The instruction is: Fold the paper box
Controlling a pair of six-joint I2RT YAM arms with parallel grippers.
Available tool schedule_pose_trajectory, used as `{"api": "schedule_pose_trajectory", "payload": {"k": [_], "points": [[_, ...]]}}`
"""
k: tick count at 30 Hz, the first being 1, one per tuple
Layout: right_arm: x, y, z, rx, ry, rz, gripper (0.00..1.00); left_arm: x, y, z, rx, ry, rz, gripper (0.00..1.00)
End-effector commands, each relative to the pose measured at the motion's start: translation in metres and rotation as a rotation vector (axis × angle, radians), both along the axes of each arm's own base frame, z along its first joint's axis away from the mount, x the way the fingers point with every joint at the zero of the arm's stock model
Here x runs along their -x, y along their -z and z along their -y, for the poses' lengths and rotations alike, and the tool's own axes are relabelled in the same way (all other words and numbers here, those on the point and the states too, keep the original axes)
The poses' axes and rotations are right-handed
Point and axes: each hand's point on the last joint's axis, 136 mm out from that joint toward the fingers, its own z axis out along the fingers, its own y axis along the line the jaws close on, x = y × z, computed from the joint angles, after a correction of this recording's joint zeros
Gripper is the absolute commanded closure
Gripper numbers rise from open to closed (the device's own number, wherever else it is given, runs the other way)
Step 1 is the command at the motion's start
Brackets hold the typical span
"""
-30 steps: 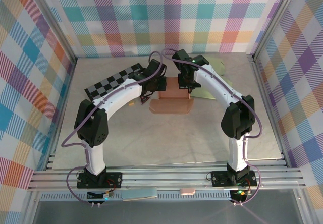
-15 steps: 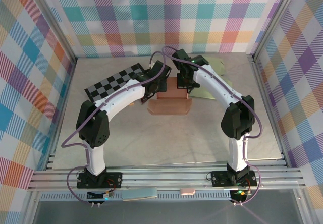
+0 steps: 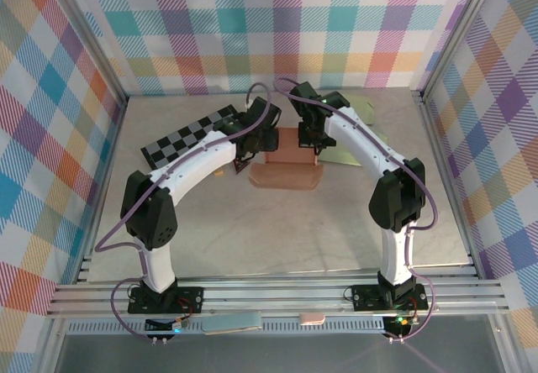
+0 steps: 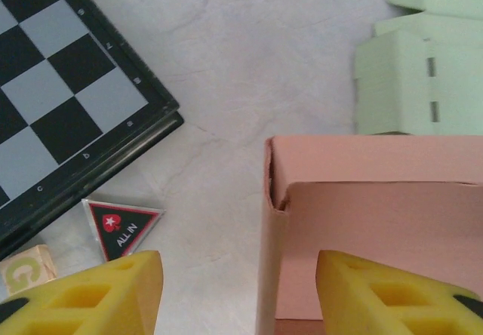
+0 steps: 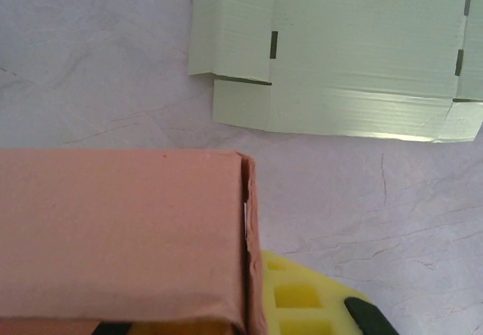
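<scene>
The pink paper box point(image 3: 286, 170) is held up above mid-table, partly folded, with its side walls upright. My left gripper point(image 4: 238, 301) is open at the box's left end. The left wall point(image 4: 273, 237) stands between the yellow fingers point(image 4: 83, 297) and touches neither. In the top view this gripper point(image 3: 252, 144) hangs over the box's left side. My right gripper point(image 5: 249, 316) is shut on the box's right wall point(image 5: 253, 237), with one yellow finger point(image 5: 302, 297) outside it and the other tucked under the pink panel. From above, the right gripper point(image 3: 313, 138) is at the box's far right corner.
A black and grey checkerboard point(image 3: 189, 138) lies left of the box. Beside it are a triangular "ALL IN" chip point(image 4: 121, 225) and a wooden letter block point(image 4: 26, 268). A flat pale green box blank point(image 5: 339, 48) lies behind and to the right.
My left gripper has opened and let go of the box's left wall. The right gripper holds the right wall as before.
</scene>
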Motion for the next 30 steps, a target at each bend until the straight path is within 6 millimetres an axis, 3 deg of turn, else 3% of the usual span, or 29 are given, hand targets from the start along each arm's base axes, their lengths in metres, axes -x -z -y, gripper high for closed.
{"api": "schedule_pose_trajectory", "payload": {"k": [1, 4, 8, 13, 17, 24, 30], "points": [[0.005, -0.011, 0.011, -0.009, 0.043, 0.011, 1.00, 0.014, -0.047, 0.006, 0.160, 0.040, -0.003, 0.45], [0.004, -0.009, 0.013, -0.018, 0.062, 0.005, 1.00, 0.022, -0.051, 0.002, 0.216, 0.027, -0.023, 0.45], [0.006, -0.006, 0.020, -0.047, 0.126, -0.019, 1.00, 0.025, -0.074, -0.019, 0.284, -0.050, 0.020, 0.47], [0.025, 0.011, 0.038, -0.161, 0.398, -0.124, 1.00, 0.026, -0.096, -0.043, 0.318, -0.133, 0.018, 0.52], [0.048, 0.024, 0.031, -0.337, 0.683, -0.219, 1.00, 0.031, -0.104, -0.051, 0.313, -0.148, 0.022, 0.54], [0.095, 0.056, 0.007, -0.512, 1.234, -0.518, 1.00, 0.042, -0.094, -0.052, 0.315, -0.133, -0.012, 0.56], [0.106, 0.072, -0.008, -0.519, 1.425, -0.641, 1.00, 0.050, -0.088, -0.054, 0.295, -0.110, -0.030, 0.57]]}}
